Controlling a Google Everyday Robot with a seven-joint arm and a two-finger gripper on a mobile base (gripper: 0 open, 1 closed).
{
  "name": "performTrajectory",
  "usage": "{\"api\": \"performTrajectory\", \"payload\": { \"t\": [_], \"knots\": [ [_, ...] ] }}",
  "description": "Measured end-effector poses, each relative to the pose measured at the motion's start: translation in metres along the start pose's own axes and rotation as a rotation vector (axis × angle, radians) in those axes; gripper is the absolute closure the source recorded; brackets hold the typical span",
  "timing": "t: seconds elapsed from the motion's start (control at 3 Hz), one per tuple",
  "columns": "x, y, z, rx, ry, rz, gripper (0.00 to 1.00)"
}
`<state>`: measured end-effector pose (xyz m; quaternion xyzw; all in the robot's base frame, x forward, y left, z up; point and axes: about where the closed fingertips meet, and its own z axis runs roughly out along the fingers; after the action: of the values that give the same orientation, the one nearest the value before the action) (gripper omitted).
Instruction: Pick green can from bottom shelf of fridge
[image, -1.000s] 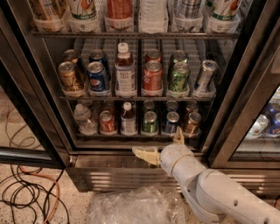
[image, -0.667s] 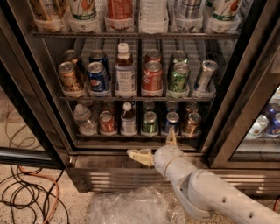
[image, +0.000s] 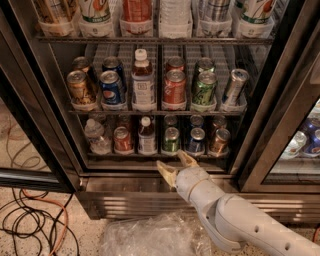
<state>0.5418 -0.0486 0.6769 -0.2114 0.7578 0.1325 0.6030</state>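
The fridge (image: 280, 125) stands open with its wire racks in view. On the bottom shelf (image: 155, 154) the green can (image: 171, 140) stands in the middle lane, between a small bottle (image: 146, 136) on its left and a blue can (image: 196, 141) on its right. My gripper (image: 175, 163) is just below the shelf's front rail, directly under the green can and a little in front of it. Its two pale fingers are spread apart and hold nothing. The white arm (image: 240, 220) comes in from the lower right.
A red can (image: 122, 139) and a water bottle (image: 95, 136) stand at the left of the bottom shelf, a brown can (image: 220, 141) at the right. The rack above holds larger cans and a bottle. Cables (image: 30, 220) and a clear plastic sheet (image: 145, 237) lie on the floor.
My gripper has moved down and to the left, and now points at the bottom shelf's front rail below the green can. The cans have not moved.
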Motion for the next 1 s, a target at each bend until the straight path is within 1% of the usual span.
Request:
{"api": "performTrajectory", "payload": {
  "t": [0.33, 0.67, 1.0],
  "knots": [
    [0.027, 0.004, 0.014, 0.012, 0.022, 0.027, 0.34],
    [0.063, -0.004, 0.044, 0.051, 0.050, 0.034, 0.12],
    [0.083, -0.013, 0.068, 0.096, 0.049, 0.053, 0.03]
  ]
}}
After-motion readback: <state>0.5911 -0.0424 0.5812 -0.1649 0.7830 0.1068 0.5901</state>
